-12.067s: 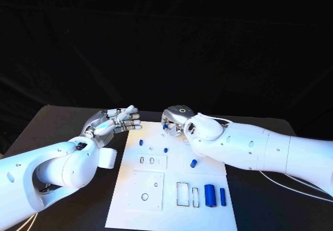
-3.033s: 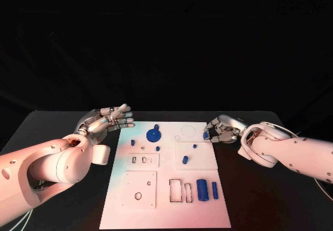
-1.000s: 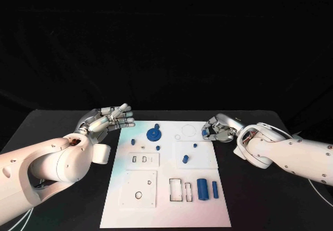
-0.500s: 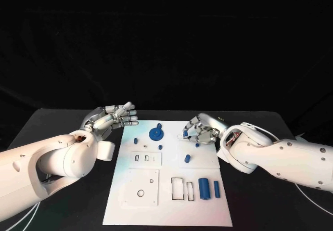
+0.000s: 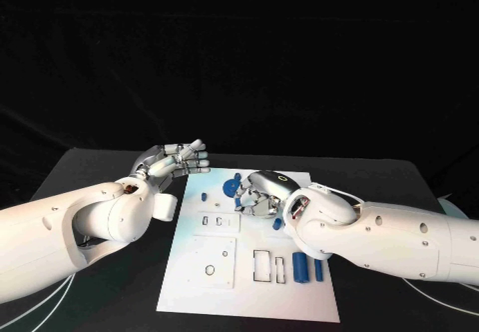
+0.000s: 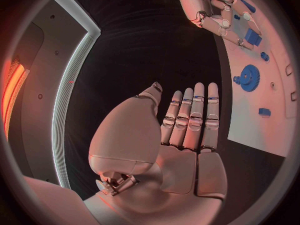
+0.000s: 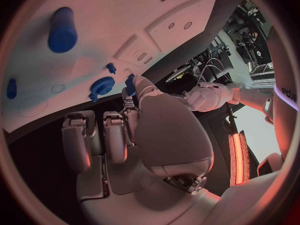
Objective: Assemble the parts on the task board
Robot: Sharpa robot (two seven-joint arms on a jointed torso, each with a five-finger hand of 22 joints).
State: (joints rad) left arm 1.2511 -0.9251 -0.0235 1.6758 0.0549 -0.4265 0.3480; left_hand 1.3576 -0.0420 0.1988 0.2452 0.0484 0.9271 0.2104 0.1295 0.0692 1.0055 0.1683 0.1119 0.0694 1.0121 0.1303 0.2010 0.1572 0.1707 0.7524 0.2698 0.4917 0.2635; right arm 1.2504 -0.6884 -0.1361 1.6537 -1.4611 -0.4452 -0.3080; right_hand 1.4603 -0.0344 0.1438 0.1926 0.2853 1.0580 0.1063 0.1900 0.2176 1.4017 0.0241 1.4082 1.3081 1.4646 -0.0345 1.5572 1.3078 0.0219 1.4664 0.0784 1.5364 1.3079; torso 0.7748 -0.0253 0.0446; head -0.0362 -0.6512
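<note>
The flat white rectangular task board [image 5: 214,290] lies on the matte black table [image 5: 80,173], carrying recessed cut-outs and small glossy blue plastic parts: a toothed blue gear [image 5: 232,185] near its far edge and a stubby blue cylinder [image 5: 302,265] nearer the robot. The silver right hand [image 5: 261,194] hangs over the board's far half beside the gear, fingers curled, pinching a small blue piece [image 7: 130,81] at its fingertips. The silver left hand [image 5: 178,159] hovers off the board's far left corner, fingers straight and empty.
</note>
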